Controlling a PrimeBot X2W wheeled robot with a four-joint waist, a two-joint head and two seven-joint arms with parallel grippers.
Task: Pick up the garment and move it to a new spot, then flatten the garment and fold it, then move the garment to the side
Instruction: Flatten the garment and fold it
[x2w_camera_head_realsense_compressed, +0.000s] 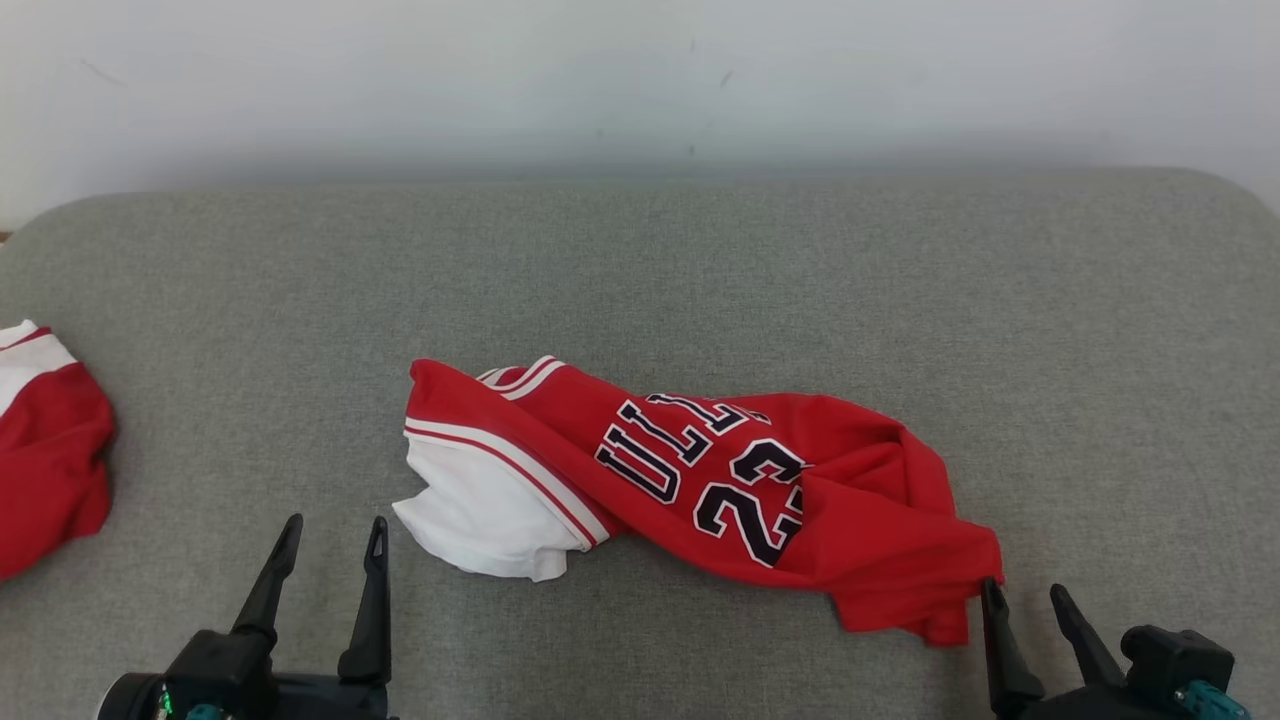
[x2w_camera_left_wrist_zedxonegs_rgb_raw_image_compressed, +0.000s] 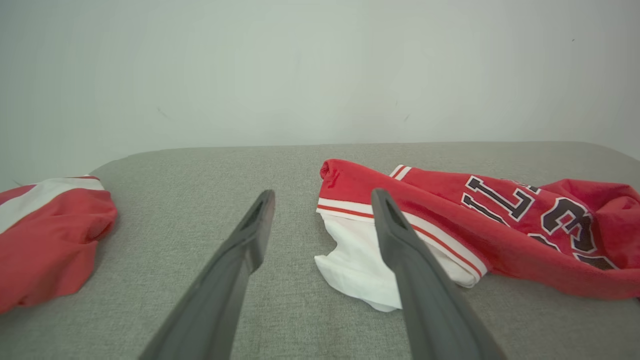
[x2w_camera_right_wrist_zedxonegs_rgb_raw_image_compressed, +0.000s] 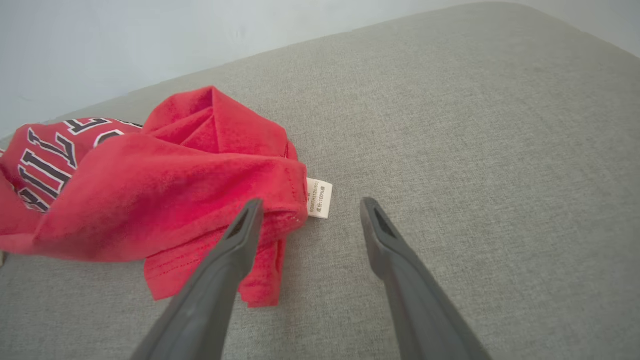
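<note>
Grey woven surface (x2w_camera_head_realsense_compressed: 640, 280), padded, with rounded far corners, set against a pale wall (x2w_camera_head_realsense_compressed: 640, 80). The garment (x2w_camera_head_realsense_compressed: 700, 470), a crumpled red jersey with white striped trim and dark numerals, lies at its centre. A second red-and-white garment (x2w_camera_head_realsense_compressed: 50, 450) is bunched at the left edge. Left gripper (x2w_camera_head_realsense_compressed: 335, 525): raised beside the jersey's white sleeve, fingers spread, empty. Right gripper (x2w_camera_head_realsense_compressed: 1023, 590): low at the red hem, fingers spread, gripping nothing. The right wrist view adds a small white care label (x2w_camera_right_wrist_zedxonegs_rgb_raw_image_compressed: 319, 198) projecting from that hem.
</note>
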